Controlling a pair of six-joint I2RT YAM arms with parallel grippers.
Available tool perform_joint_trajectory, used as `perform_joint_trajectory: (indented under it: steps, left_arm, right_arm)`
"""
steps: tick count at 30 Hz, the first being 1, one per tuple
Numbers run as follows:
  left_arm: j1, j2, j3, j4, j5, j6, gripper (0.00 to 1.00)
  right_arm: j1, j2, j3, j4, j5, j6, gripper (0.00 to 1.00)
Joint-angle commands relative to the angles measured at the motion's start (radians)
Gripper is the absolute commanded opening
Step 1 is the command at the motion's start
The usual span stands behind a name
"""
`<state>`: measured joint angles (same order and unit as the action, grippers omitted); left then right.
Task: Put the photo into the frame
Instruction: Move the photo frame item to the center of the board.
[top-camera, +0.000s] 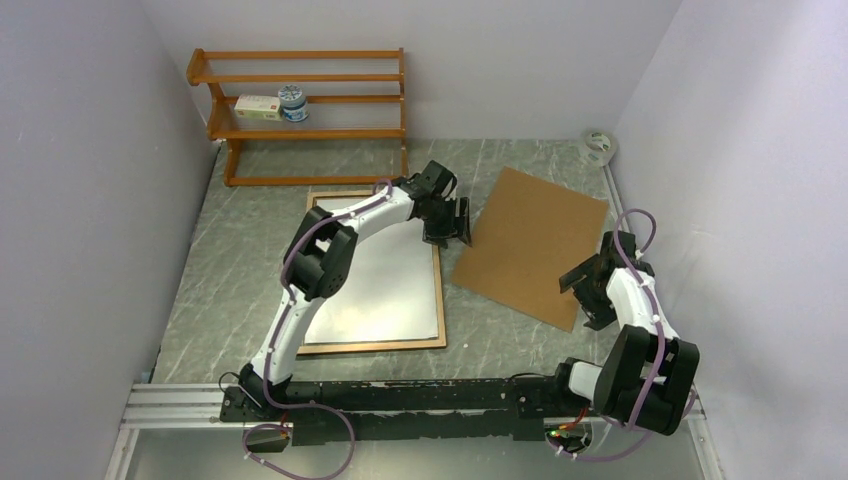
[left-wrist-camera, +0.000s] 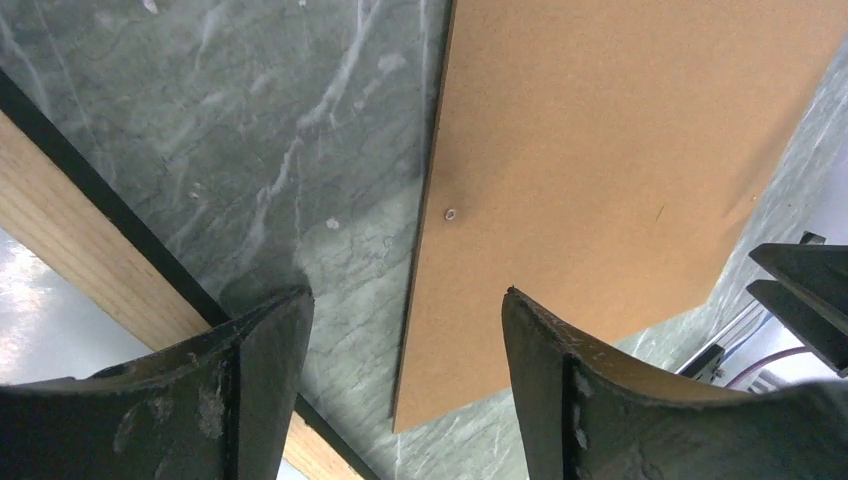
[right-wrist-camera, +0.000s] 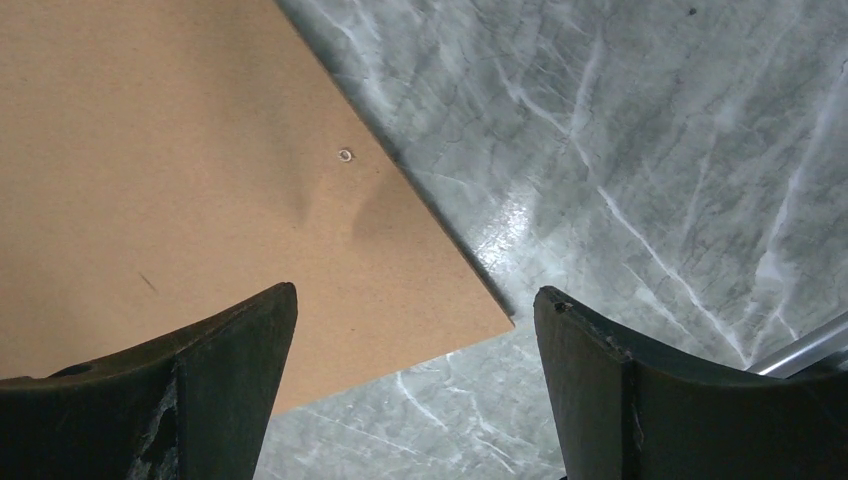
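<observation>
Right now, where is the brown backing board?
In the top view the backing board lies flat on the table right of centre, just right of the frame, between the left gripper and the right gripper.

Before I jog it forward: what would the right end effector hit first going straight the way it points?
Probably the brown backing board, close to its corner, which lies between the open jaws of the right end effector. Bare table starts just past that corner, so a slight offset could land there.
</observation>
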<state>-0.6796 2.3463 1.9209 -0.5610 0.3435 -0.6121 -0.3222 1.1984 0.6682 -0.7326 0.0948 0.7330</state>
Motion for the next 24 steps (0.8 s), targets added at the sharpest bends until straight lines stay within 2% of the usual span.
perform_joint_trajectory:
  steps: [1,11,18,24]
  left_arm:
    - [-0.004,-0.008,0.005,-0.051,0.025,-0.040,0.74]
    - [-0.012,0.040,0.026,-0.121,0.141,-0.081,0.66]
    - [-0.014,0.054,0.032,-0.072,0.261,-0.085,0.61]
    - [-0.016,0.054,0.055,0.030,0.375,-0.080,0.57]
  right_arm:
    - [-0.013,0.002,-0.013,0.037,-0.014,0.001,0.92]
    - [-0.026,0.055,-0.053,0.091,-0.084,-0.004,0.95]
    - [-0.037,0.095,-0.089,0.150,-0.216,-0.020,0.95]
    - [-0.039,0.152,-0.105,0.205,-0.340,-0.026,0.94]
